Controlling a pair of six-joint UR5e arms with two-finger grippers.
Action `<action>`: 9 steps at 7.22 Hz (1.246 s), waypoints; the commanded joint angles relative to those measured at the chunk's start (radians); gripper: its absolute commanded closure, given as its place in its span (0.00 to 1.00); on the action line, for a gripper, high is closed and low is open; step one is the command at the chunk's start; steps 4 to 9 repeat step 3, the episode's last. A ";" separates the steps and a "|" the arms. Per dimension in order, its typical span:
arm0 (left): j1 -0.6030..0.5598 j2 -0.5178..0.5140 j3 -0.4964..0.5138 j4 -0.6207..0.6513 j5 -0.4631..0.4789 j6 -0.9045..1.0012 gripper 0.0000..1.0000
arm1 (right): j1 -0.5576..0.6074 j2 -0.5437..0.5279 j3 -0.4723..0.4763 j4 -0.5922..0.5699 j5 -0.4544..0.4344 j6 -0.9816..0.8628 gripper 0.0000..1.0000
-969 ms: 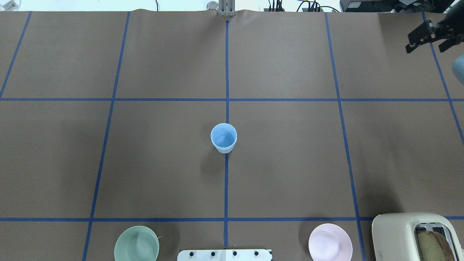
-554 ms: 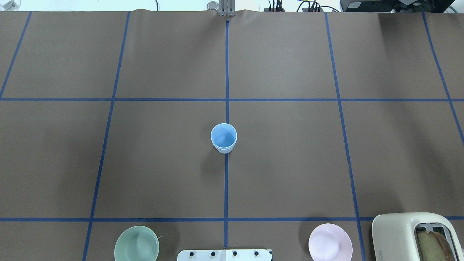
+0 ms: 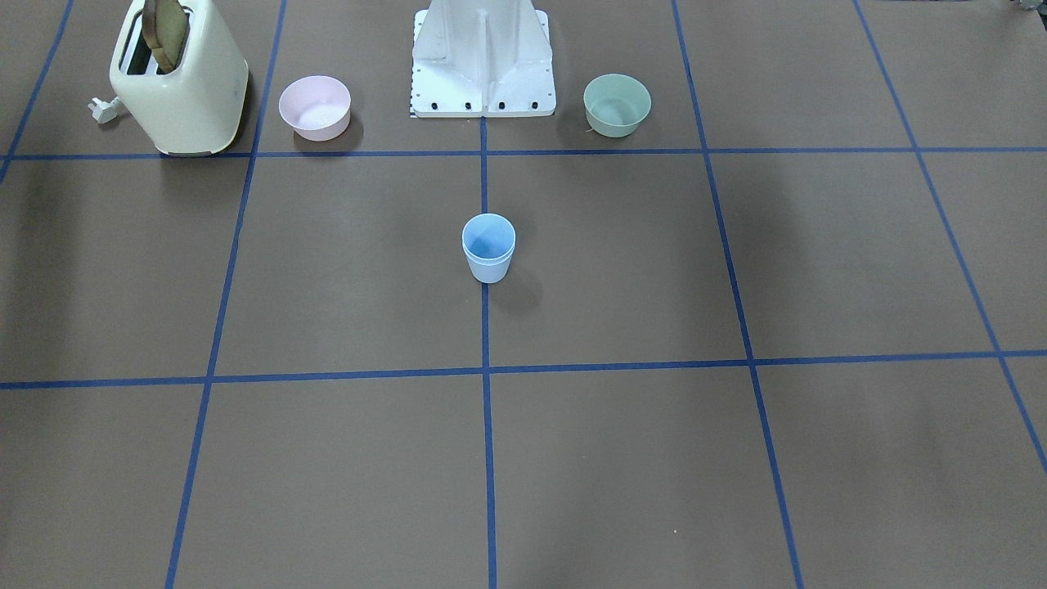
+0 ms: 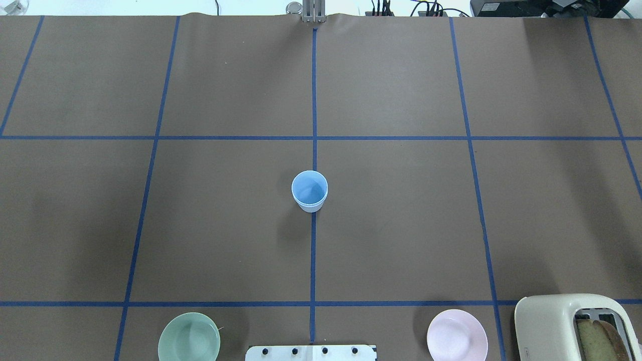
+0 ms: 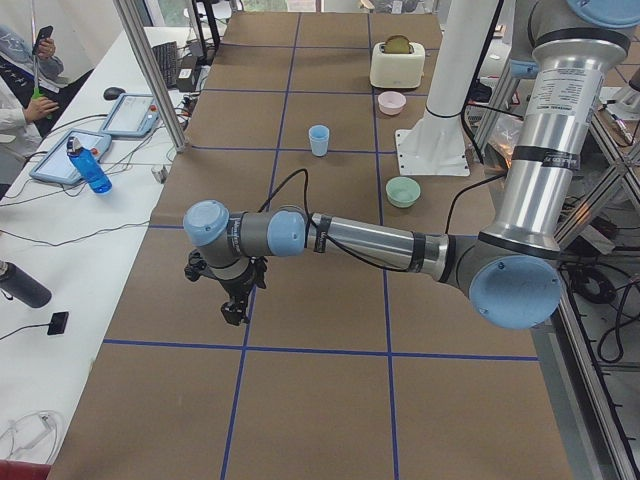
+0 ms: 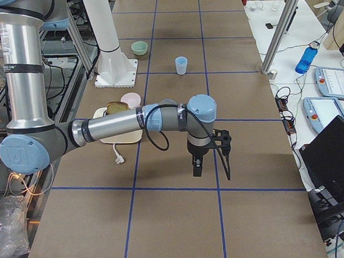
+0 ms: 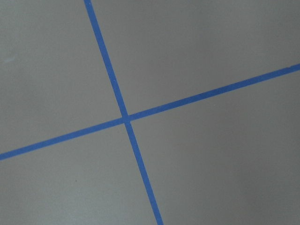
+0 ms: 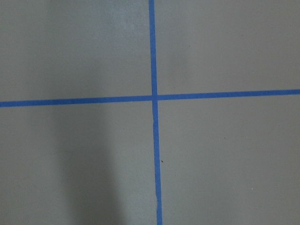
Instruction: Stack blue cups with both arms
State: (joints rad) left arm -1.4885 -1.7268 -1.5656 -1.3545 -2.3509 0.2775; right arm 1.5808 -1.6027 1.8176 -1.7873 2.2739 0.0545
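Observation:
The blue cups [image 3: 488, 255] stand upright at the table's centre, on the blue tape line. A second rim line just under the top rim suggests one is nested in the other. They also show in the overhead view [image 4: 309, 193] and in both side views [image 5: 319, 140] [image 6: 181, 64]. My left gripper [image 5: 234, 303] hangs over the table far to the left of the cups and shows only in the exterior left view. My right gripper [image 6: 198, 162] hangs far to their right and shows only in the exterior right view. Both are open. Both wrist views show only brown paper and tape.
A cream toaster [image 3: 180, 82] with bread stands near the base on my right. A pink bowl [image 3: 315, 106] and a green bowl [image 3: 617, 104] flank the white base [image 3: 483, 65]. A side table [image 5: 75, 200] holds tablets and a bottle.
My right gripper, at the overhead view's top right edge one second ago, has left that view. The cups have not moved.

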 commanded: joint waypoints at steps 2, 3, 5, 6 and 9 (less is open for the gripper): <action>-0.001 0.038 -0.024 0.000 -0.001 -0.001 0.02 | 0.001 -0.025 0.015 0.002 0.001 0.001 0.00; -0.001 0.038 -0.024 0.000 -0.001 -0.001 0.02 | 0.001 -0.025 0.015 0.002 0.001 0.001 0.00; -0.001 0.038 -0.024 0.000 -0.001 -0.001 0.02 | 0.001 -0.025 0.015 0.002 0.001 0.001 0.00; -0.001 0.038 -0.024 0.000 -0.001 -0.001 0.02 | 0.001 -0.025 0.015 0.002 0.001 0.001 0.00; -0.001 0.038 -0.024 0.000 -0.001 -0.001 0.02 | 0.001 -0.025 0.015 0.002 0.001 0.001 0.00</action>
